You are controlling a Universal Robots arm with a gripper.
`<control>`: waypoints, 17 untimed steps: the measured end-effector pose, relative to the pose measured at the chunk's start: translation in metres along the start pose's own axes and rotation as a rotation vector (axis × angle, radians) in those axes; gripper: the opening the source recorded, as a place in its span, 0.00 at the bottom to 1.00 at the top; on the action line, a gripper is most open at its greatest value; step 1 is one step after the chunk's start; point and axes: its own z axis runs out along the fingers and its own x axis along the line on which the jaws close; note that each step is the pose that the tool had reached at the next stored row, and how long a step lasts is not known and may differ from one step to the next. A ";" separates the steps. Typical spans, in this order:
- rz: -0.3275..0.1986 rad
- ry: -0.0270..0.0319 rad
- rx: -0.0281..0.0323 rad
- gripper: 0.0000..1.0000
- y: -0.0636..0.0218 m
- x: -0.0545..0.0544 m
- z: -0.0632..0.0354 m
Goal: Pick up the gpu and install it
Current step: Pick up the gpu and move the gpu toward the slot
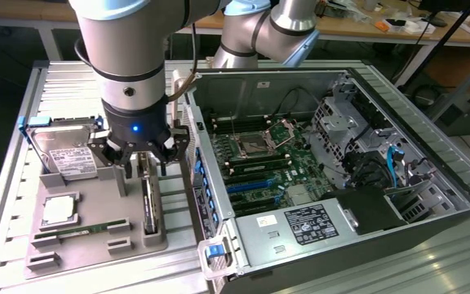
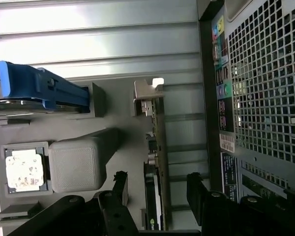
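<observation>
Stood on edge, the green, black-shrouded gpu card (image 2: 161,142), judged stiff, light, fragile and best gripped across its faces, is straddled by the wide-open, empty claw (image 1: 144,162).

**Robotics laboratory or assembly-test workshop.** The setting is identified by an industrial robot arm (image 1: 129,55) reaching over a work table (image 1: 55,86) built from ribbed aluminium profiles. A desktop computer case (image 1: 251,92) is laid on its side with one side open, so that the motherboard (image 1: 264,162) is exposed. Beside it a grey moulded fixture (image 1: 104,208) is seen, in which computer parts are presented in fitted seats: a hard drive (image 1: 65,153), a processor (image 1: 59,210), a memory stick (image 1: 80,231) and the gpu (image 1: 149,205), stood on edge. Wooden benches (image 1: 366,30) strewn with small items are seen behind the table, above a dark floor.
</observation>
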 end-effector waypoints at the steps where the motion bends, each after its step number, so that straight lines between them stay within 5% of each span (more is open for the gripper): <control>1: 0.000 0.0000 0.0000 0.60 -0.0007 0.000 0.0007; 4: 0.000 -0.0002 0.0007 0.60 -0.0032 0.000 0.0034; 9: -0.001 0.0004 0.0257 0.60 -0.0052 0.000 0.0058; 17: -0.001 0.0006 0.0263 0.60 -0.0102 0.000 0.0176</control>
